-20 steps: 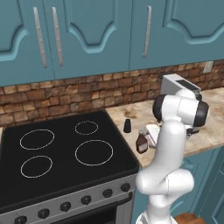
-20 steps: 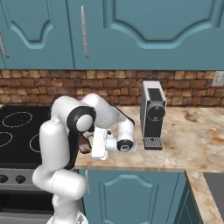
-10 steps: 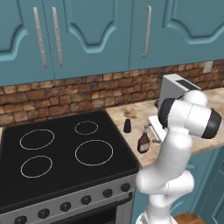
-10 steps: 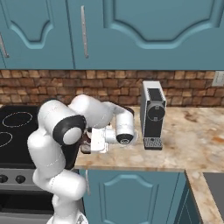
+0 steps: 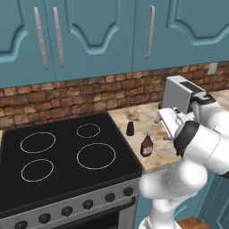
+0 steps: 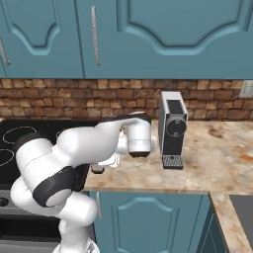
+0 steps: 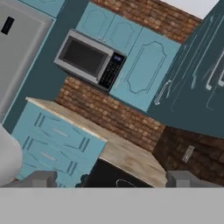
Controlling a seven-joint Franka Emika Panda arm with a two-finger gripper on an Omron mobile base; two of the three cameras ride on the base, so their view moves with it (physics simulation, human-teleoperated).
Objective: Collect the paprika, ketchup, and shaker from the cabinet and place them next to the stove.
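The ketchup (image 5: 146, 144) stands upright on the counter just right of the stove (image 5: 58, 176), with the black shaker (image 5: 130, 129) a little behind it to the left. My gripper (image 5: 163, 129) hangs to the right of the bottle, slightly above it and apart from it. In the hand view my gripper (image 7: 113, 179) is open, its fingertips (image 7: 43, 178) far apart with nothing between them. The cabinet (image 5: 94, 36) above has its doors shut. The paprika is out of view.
A silver and black coffee machine (image 5: 181, 91) stands on the counter right behind my hand; it also shows beside my forearm as the coffee machine (image 6: 173, 128). A brick backsplash (image 5: 67, 100) runs behind stove and counter. The hand camera looks across at a microwave (image 7: 89, 59).
The jaws have opened wider and let go of the ketchup, which stays standing on the counter. The hand has pulled back to the right and upward, and the arm's elbow has swung.
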